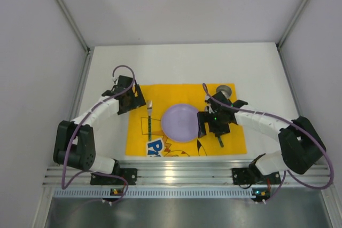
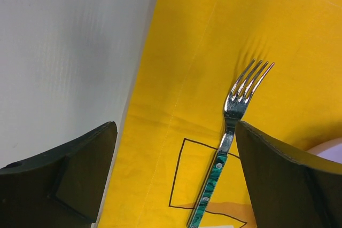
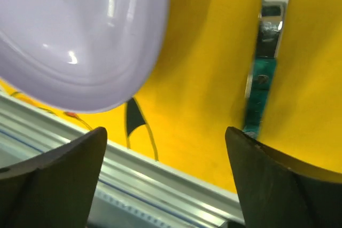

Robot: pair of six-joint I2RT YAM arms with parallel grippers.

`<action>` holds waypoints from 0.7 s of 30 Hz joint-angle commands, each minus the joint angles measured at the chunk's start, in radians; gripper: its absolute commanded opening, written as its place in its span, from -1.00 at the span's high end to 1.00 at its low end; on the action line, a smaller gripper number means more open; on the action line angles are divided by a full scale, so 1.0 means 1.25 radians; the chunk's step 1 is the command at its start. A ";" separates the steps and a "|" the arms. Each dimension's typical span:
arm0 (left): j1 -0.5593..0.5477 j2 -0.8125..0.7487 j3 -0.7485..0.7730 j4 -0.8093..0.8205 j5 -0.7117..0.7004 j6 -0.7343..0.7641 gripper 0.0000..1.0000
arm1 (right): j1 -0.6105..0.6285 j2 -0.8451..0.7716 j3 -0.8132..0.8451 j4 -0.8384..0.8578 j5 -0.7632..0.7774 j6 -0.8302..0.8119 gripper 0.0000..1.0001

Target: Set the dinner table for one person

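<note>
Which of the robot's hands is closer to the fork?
Left. The left hand is just beside the fork, near its prongs; the right hand is beyond the plate, on its other side.

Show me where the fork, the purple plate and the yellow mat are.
fork (image 2: 235, 105), left wrist view, base of its tines
purple plate (image 1: 181, 123), top external view, its centre
yellow mat (image 1: 136, 129), top external view, bare left part

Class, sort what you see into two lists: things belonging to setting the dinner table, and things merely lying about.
Belonging: dinner table, yellow mat, fork, lavender plate, green-handled utensil.
Lying about: aluminium rails, purple cables.
</note>
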 commanded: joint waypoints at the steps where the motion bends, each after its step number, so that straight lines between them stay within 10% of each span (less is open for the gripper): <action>1: 0.006 -0.035 0.060 0.001 -0.037 0.035 -0.96 | 0.007 -0.076 0.160 -0.070 0.002 -0.033 -1.00; 10: 0.013 -0.077 0.138 -0.022 -0.112 0.139 -0.96 | 0.009 -0.151 0.461 -0.236 0.046 -0.078 -0.99; 21: 0.065 -0.188 -0.012 0.148 -0.099 0.216 -0.97 | -0.080 -0.323 0.410 -0.253 0.284 -0.138 -0.99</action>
